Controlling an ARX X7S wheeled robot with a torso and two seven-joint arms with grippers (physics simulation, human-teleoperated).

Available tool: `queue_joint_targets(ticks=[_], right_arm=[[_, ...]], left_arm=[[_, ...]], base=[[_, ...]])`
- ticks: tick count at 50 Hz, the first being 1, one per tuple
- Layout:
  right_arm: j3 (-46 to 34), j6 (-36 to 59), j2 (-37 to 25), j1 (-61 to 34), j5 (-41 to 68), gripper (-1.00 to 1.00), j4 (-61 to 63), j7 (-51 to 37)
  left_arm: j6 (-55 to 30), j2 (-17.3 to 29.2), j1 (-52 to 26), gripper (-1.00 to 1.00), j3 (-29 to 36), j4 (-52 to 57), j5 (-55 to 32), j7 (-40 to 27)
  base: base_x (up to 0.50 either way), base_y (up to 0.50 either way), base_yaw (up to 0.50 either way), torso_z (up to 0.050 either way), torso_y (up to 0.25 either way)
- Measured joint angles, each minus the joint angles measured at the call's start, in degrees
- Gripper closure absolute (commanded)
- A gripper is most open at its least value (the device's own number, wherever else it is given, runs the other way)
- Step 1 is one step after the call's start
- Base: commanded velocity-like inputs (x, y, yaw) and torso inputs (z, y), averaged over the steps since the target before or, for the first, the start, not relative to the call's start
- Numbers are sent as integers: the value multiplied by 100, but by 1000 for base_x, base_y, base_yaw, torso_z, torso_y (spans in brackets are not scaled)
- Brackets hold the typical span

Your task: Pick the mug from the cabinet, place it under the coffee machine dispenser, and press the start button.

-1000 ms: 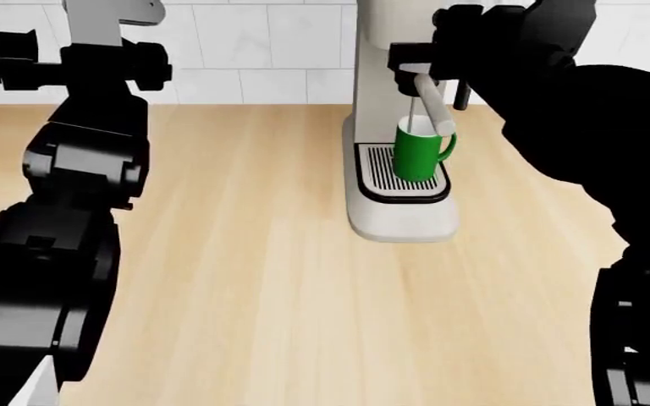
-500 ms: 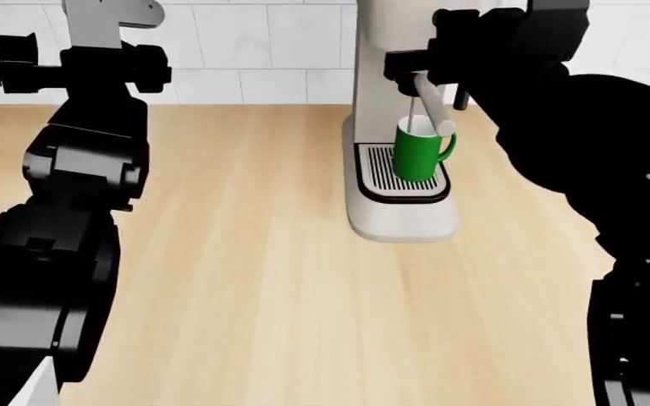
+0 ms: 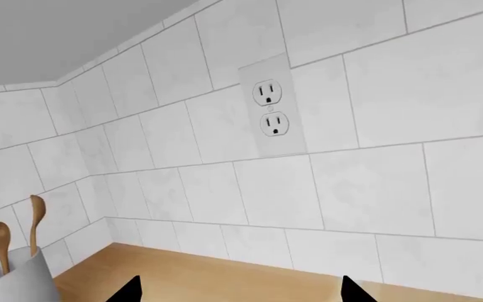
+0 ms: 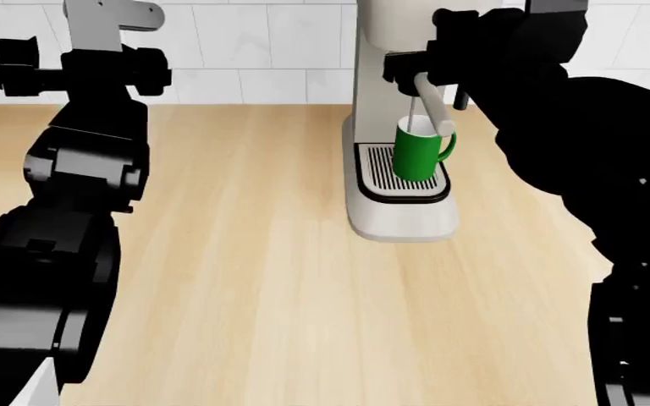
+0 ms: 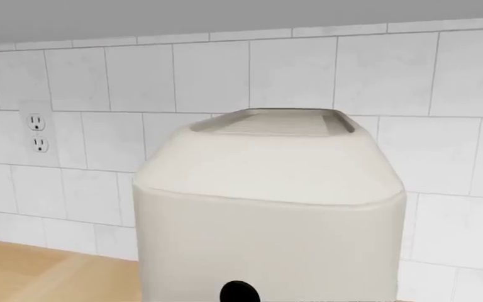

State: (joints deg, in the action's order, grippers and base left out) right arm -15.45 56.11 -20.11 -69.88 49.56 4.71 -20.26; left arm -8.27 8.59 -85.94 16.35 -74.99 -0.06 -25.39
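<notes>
I'm close in on the tall cream espresso machine [image 4: 399, 101] now, and over the last second my right arm has crept inward toward its upper front, only a little. In the head view the right gripper [image 4: 472, 38] is a black mass up beside the machine's top, and I cannot tell how its jaws stand; nothing shows between them. The right wrist camera is filled by the machine's cream upper body, with a small dark round spot [image 5: 239, 293] low on its face. That may be the start button, though I can't be sure at this size.

The small bright green cylindrical mug [image 4: 420, 154] hasn't budged. It stands upright at the right side of the black slotted drip tray [image 4: 379, 169], handle pointing right, under the dark round brew head with its cream rod-like handle [image 4: 432, 100]. So placing looks done, and I judge the press is too, as a thin stream runs into the mug; only backing away is left.

My left gripper [image 3: 237, 290] is held up well off to the left, facing the white tiled wall with its outlet [image 3: 270, 111]. Two dark fingertips [image 3: 128, 290] show spread apart, holding nothing. Wooden spoons in a grey pot [image 3: 11, 277] sit in the counter's corner.
</notes>
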Motion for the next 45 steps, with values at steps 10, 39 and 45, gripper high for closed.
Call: queue_joint_targets(ticks=[10,39,45], right_arm=[[276,262,-71,145,514,100,429,-402],[1738,1164,-1464,56,5548,-100,3730,-4492],[1824,1137,-1592,126,5830,-100,3941,-4717]], left_arm=[[-5,1,21,-100,-6,0,3,-1],[-507,466,518,-100,-117,1518,-365,884],[-1843,934,1417,-100,-466,4393,-970,1203]], base=[[3,1,3,0,0],[0,0,0,0,0],[0,0,0,0,0]])
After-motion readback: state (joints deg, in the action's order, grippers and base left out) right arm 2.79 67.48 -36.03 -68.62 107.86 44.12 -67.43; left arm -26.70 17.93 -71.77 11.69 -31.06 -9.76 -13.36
